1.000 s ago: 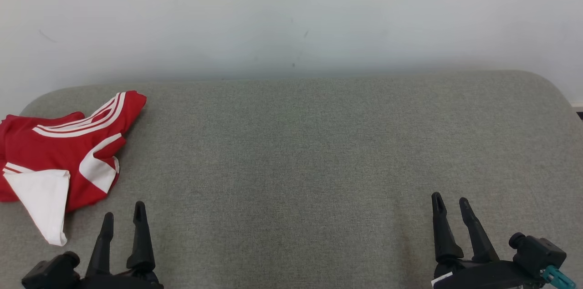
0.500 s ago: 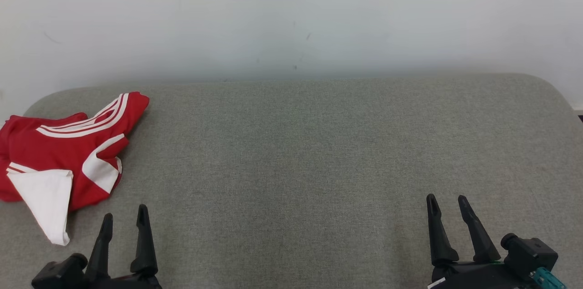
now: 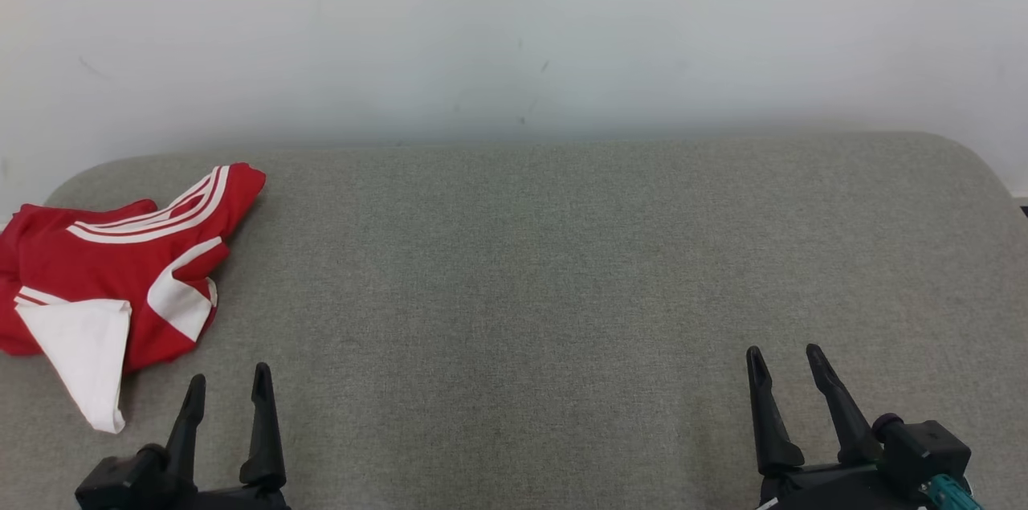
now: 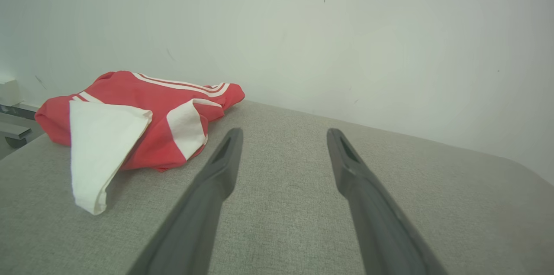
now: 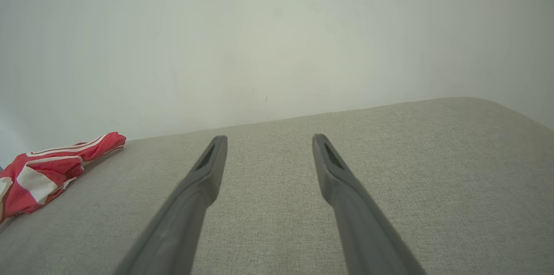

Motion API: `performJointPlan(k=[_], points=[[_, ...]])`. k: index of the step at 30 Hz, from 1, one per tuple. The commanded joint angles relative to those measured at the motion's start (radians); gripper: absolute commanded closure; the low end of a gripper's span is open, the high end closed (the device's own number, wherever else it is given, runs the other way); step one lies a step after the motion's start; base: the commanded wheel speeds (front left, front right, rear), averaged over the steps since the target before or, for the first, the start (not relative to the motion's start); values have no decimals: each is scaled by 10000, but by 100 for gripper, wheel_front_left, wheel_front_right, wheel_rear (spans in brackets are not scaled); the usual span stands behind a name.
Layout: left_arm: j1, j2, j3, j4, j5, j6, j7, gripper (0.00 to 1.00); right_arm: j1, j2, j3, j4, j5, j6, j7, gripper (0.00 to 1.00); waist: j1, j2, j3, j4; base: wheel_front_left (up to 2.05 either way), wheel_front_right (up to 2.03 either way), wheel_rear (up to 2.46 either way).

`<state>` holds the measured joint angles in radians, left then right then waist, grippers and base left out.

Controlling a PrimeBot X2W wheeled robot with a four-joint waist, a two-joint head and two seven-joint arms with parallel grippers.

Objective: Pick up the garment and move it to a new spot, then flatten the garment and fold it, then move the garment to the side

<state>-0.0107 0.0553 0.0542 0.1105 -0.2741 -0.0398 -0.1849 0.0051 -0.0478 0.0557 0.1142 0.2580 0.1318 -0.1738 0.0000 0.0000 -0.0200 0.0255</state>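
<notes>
A crumpled red garment [image 3: 120, 269] with white stripes and a white panel lies at the far left of the grey fabric surface [image 3: 562, 269]. It also shows in the left wrist view as the garment [image 4: 143, 114] and small at the left of the right wrist view as the garment [image 5: 43, 166]. My left gripper [image 3: 229, 389] stands open at the lower left, just right of and nearer than the cloth, touching nothing. My right gripper [image 3: 783, 361] is open at the lower right, far from the garment. Between the left fingers [image 4: 225, 158] lies bare fabric.
A pale wall [image 3: 514, 28] rises directly behind the cushioned surface. The surface's rounded corners show at the back left and back right [image 3: 964, 153]. A grey ledge [image 4: 13, 110] sits beyond the left edge in the left wrist view.
The whole head view has shifted slightly, so the camera moved. Both grippers sit a little lower in view; the left one has drifted right, the right one slightly left. The garment lies unchanged.
</notes>
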Motion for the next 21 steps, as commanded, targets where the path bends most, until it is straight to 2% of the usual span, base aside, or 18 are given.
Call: performJointPlan(k=[1, 10, 21], points=[[100, 80, -5, -106, 285, 33, 27, 0, 94, -35, -8, -121, -264, -17, 16, 0, 0, 0, -8, 5, 0, 0, 0], [175, 117, 26, -184, 532, -16, 151, 0, 179, -35, -71, -180, -573, -19, 121, 0, 0, 0, -59, 17, 0, 0, 0], [237, 81, 87, -244, 362, -178, 380, 0, 276, -39, -179, -188, -274, -21, 194, 0, 0, 0, -130, 49, 0, 0, 0]])
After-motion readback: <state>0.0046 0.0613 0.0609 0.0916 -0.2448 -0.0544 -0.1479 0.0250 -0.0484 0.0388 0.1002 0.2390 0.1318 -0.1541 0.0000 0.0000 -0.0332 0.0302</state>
